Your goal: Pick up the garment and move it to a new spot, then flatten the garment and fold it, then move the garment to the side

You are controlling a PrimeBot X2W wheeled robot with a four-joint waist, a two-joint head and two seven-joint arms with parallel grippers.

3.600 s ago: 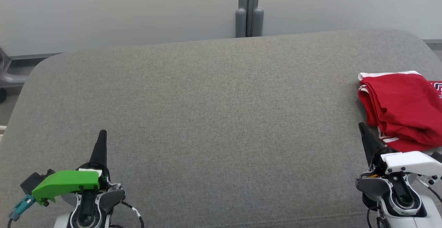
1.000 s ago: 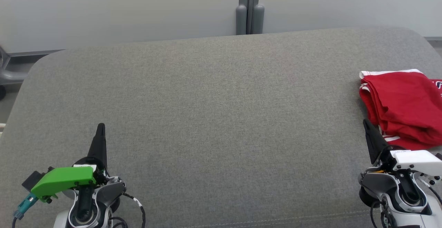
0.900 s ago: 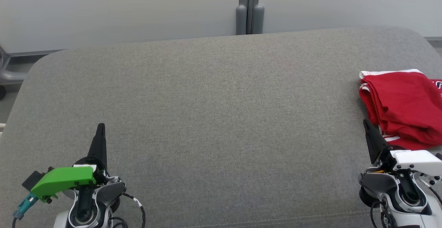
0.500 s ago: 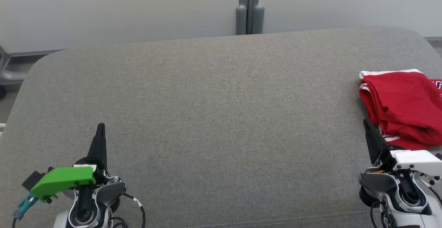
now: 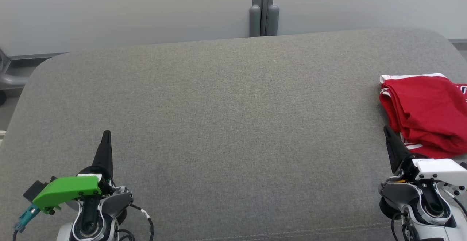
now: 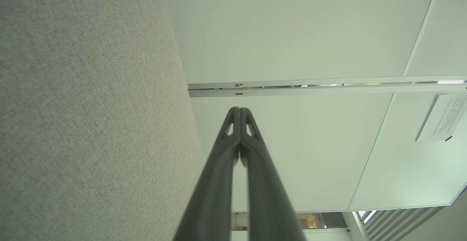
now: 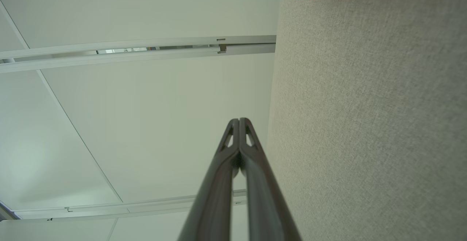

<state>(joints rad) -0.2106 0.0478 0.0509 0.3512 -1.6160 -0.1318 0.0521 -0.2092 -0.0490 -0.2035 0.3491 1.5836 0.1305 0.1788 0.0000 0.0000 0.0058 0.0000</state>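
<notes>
Jaws of the left gripper [image 5: 106, 134] and the right gripper [image 5: 386, 129] are pressed together tip to tip, holding nothing. Both hover low over a grey padded surface [image 5: 233, 124]. A folded red garment [image 5: 423, 113] with white trim lies on the surface just ahead and to the right of the right jaws, not touching them. It is well apart from the left jaws.

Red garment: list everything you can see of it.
The red garment is soft cloth with white striped trim along its edges, folded into a loose, creased, layered bundle. It lies on the grey cushion at its right end, cut off by the head view's edge. The shut right gripper points beside its near corner, not gripping it.
</notes>
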